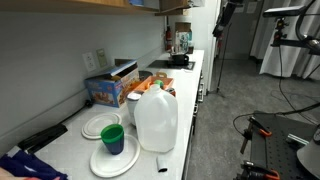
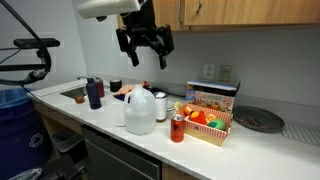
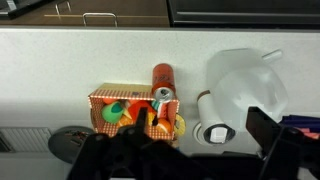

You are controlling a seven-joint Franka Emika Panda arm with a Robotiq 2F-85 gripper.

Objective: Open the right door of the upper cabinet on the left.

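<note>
The wooden upper cabinet (image 2: 240,12) runs along the top in an exterior view, its doors shut, with thin metal handles (image 2: 183,12) near the left end. Its underside edge shows in an exterior view (image 1: 110,4). My gripper (image 2: 145,48) hangs open and empty in the air above the counter, just below the cabinet's lower corner, touching nothing. In the wrist view the dark fingers (image 3: 190,150) frame the counter below. The cabinet is out of the wrist view.
On the white counter (image 2: 110,125) stand a milk jug (image 2: 141,110), a red can (image 2: 178,128), a colourful box of toys (image 2: 210,115), a dark bottle (image 2: 94,93) by the sink, and plates with a green cup (image 1: 112,138).
</note>
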